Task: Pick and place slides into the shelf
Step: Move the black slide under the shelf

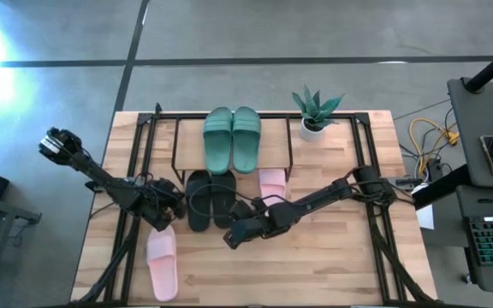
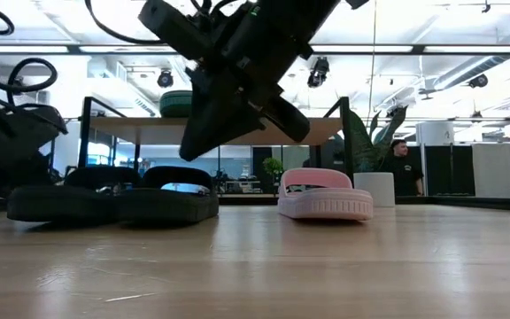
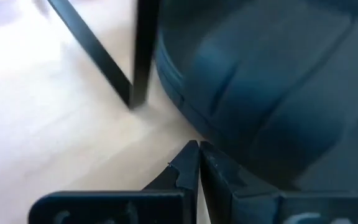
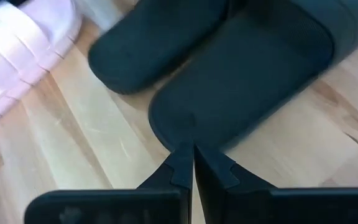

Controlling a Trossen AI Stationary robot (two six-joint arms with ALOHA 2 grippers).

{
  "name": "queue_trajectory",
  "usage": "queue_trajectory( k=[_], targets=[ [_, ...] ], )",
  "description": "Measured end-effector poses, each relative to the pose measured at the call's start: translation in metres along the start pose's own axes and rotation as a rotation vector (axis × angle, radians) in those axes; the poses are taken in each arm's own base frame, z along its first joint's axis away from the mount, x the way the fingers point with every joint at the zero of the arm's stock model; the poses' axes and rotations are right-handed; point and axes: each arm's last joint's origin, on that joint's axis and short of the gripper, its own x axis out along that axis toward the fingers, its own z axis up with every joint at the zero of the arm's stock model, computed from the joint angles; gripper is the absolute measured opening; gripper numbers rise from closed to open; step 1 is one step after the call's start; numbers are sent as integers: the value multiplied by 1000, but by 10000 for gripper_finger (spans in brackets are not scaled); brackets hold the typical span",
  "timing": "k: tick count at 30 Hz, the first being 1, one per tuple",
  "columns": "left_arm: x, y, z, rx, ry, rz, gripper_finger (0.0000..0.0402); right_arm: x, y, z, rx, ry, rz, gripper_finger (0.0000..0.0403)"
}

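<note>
The green pair lies on the shelf's top board. The black pair sits side by side on the table, toes under the shelf. One pink slide lies beside the black pair, partly under the shelf. The other pink slide lies toward the near left. My left gripper is shut, low beside the left black slide's outer side. My right gripper is shut and hangs off the table, over the right black slide's heel. My left gripper has its shut fingertips right at the left black slide's outer side, coming slanted down from the table's left; I cannot tell whether they touch it. My right gripper shows raised above the table in the low view; I cannot tell whether it touches the heel.
A small potted plant stands at the shelf's right end. The shelf's black leg rods stand just beyond my left fingers. Bare wood lies along the near edge and near right of the table. A person stands far back in the room.
</note>
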Motion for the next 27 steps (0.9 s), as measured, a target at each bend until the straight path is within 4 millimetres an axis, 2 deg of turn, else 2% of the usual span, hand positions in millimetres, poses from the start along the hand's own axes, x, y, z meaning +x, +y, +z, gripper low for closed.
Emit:
queue_trajectory(
  k=[4, 8, 12, 16, 19, 23, 27],
  targets=[
    [-3, -4, 1, 43, 66, -25, 0, 0, -7, -5, -34, 50, -62, 9],
    [-15, -16, 13, 45, 71, -51, 0, -1, -12, -9, -60, 85, -109, 9],
    [-43, -43, 38, 57, 107, -209, 0, 3, -18, -6, -40, 88, -126, 9],
    [-77, -66, 67, 101, 97, -378, 0, 19, -34, 3, 15, 117, -166, 9],
    [-91, -64, 81, 149, 101, -337, 0, 26, -48, 9, 60, 131, -225, 9],
    [-100, -56, 88, 176, 151, -234, 0, 31, -64, 16, 64, 146, -305, 9],
    [-107, -57, 89, 185, 183, -248, 0, 38, -73, 24, -3, 140, -313, 9]
  ],
)
